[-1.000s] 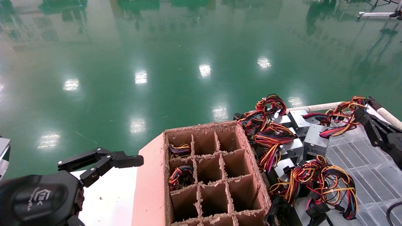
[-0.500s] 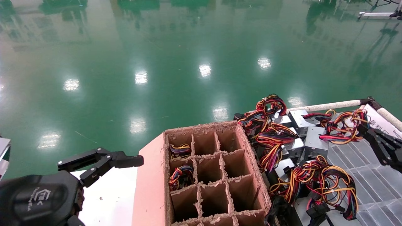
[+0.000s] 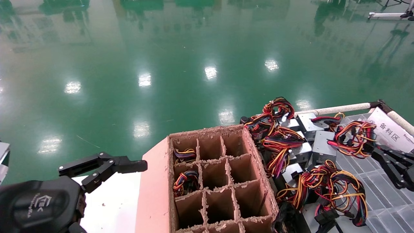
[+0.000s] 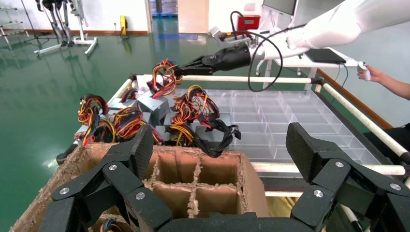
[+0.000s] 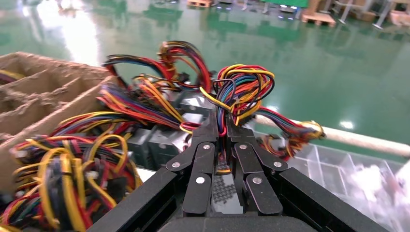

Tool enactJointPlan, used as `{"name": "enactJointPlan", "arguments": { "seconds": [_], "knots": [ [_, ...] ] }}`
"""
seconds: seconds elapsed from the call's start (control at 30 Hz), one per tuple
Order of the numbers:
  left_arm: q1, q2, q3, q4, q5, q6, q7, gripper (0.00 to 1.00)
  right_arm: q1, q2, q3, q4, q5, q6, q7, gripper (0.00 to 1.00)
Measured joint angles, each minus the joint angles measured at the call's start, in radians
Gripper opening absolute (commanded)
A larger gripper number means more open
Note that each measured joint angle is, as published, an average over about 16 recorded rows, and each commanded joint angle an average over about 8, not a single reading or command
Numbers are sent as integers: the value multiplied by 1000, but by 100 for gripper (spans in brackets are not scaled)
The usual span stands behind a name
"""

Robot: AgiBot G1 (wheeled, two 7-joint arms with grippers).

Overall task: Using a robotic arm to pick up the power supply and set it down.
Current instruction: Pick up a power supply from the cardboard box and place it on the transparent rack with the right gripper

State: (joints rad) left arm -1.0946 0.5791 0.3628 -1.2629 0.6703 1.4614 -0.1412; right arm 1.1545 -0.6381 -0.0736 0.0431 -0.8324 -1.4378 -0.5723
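The power supply is a grey metal box point(image 3: 321, 144) with a red, yellow and black wire bundle point(image 3: 355, 138). It stands at the far edge of the pile on the clear tray. The robotic arm on my right is white point(image 4: 338, 24), and its gripper point(image 3: 376, 150) is shut on that wire bundle point(image 5: 241, 87). In the right wrist view the wires run between the closed fingers of the right gripper point(image 5: 220, 123). The grey box rests among the others. My left gripper point(image 3: 106, 165) is parked open at the lower left, nothing between its fingers point(image 4: 140, 150).
A brown cardboard box point(image 3: 155, 194) with divider cells stands in front of me; two cells hold wired units point(image 3: 186, 183). Several more power supplies with tangled cables point(image 3: 281, 142) lie beside it on the clear gridded tray point(image 3: 385, 194). A white padded rail point(image 3: 336, 109) and a label sign point(image 3: 389, 132) border the tray.
The right gripper has moved nearer to me over the tray, pulling the wire bundle along. The grey box and the left arm have not moved.
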Motion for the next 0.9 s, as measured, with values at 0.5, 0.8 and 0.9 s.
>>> {"name": "enactJointPlan", "arguments": {
  "seconds": [0.5, 0.8, 0.9],
  "knots": [
    [0, 0, 0, 0, 0, 0, 0, 100, 3, 66, -15, -18, -23, -43, -45, 0],
    [0, 0, 0, 0, 0, 0, 0, 100, -3, 91, -25, -25, -38, -37, -72, 0],
    [0, 0, 0, 0, 0, 0, 0, 100, -2, 97, -32, -21, -49, -33, -81, 0]
  ]
}}
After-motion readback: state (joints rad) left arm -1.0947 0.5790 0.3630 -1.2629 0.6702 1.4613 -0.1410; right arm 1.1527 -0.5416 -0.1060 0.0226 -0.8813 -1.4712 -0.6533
